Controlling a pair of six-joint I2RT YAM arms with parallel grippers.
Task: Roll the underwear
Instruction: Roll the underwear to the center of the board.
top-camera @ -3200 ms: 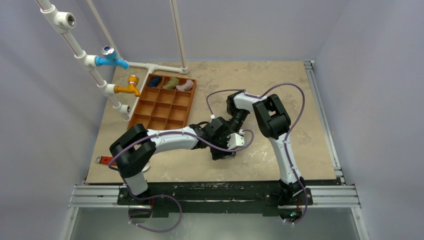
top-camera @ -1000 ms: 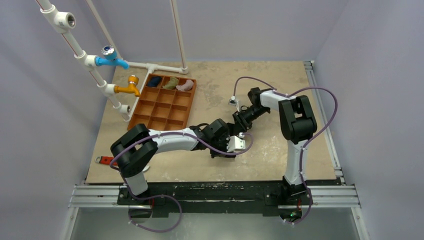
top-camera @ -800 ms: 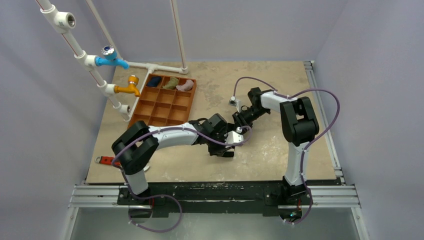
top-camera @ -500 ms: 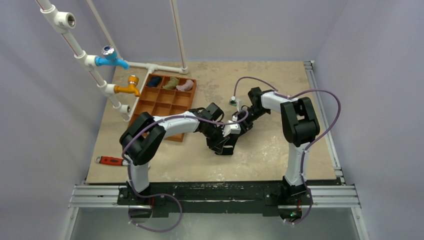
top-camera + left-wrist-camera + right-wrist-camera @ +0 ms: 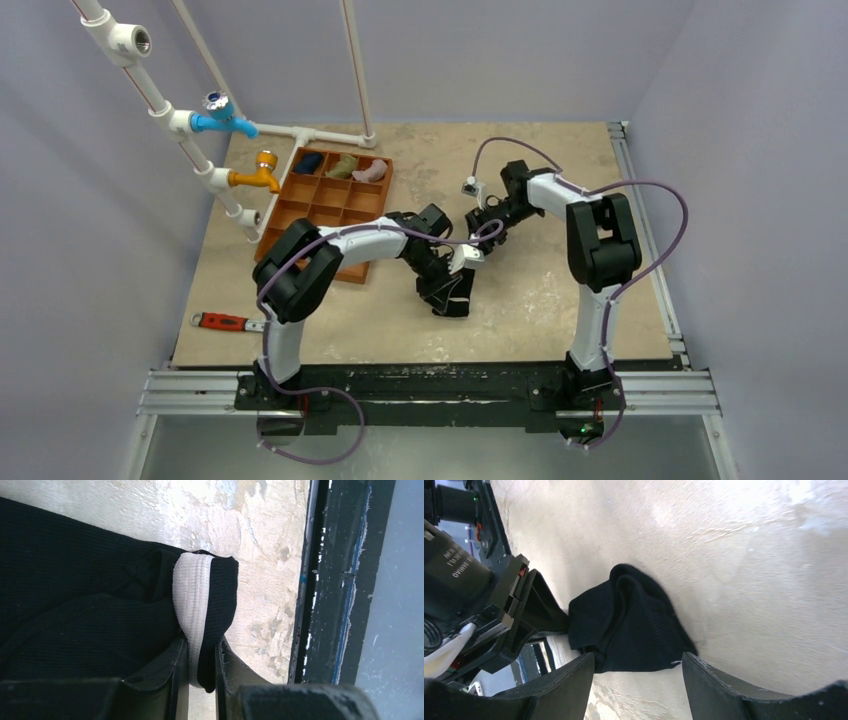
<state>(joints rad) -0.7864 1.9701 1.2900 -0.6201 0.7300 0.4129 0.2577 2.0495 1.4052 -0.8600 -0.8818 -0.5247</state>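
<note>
The underwear is a small black garment with a white waistband, bunched on the beige table. My left gripper is shut on a folded edge of it, waistband and black fabric pinched between the fingers. In the top view the left gripper is at the table's middle with the underwear under it. My right gripper is open and empty, its fingers apart just short of the underwear. In the top view the right gripper is behind and to the right of the left one.
An orange-brown compartment tray stands at the back left, with dark blue, olive-green and pink bundles in its far row. White pipes with blue and orange taps rise left of it. A red wrench lies front left. The table's black front rail is close.
My right gripper has drawn back from the left gripper toward the far side. My left arm's elbow has swung toward the tray, with the gripper now shut on the underwear.
</note>
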